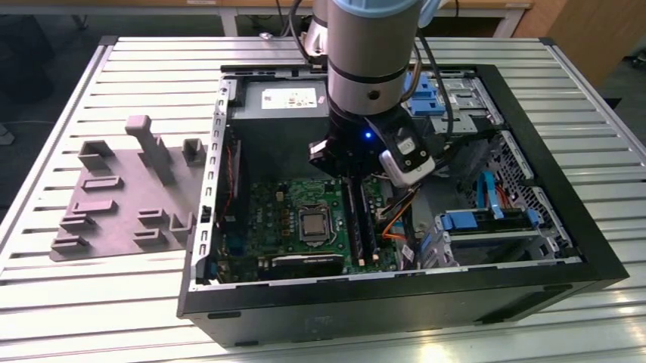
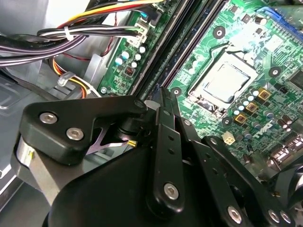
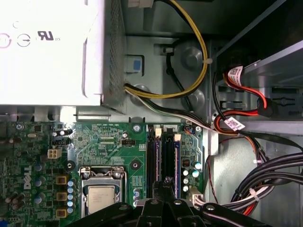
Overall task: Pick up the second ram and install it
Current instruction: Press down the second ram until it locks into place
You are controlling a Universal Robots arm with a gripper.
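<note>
The black end effector (image 1: 349, 178) is hanging inside the open black computer case (image 1: 565, 227), fingers drawn together, pressing the second ram, a thin dark memory stick (image 1: 359, 219), into the green motherboard's (image 3: 102, 142) slots.

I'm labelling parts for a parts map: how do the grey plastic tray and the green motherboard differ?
The grey plastic tray lies on the slatted table outside the computer case; the green motherboard sits inside the case. The tray is one plain grey with raised blocks; the motherboard is green, crowded with small components and a metal CPU socket. The arm's tool hangs over the motherboard, not the tray. Both lie flat.
</note>
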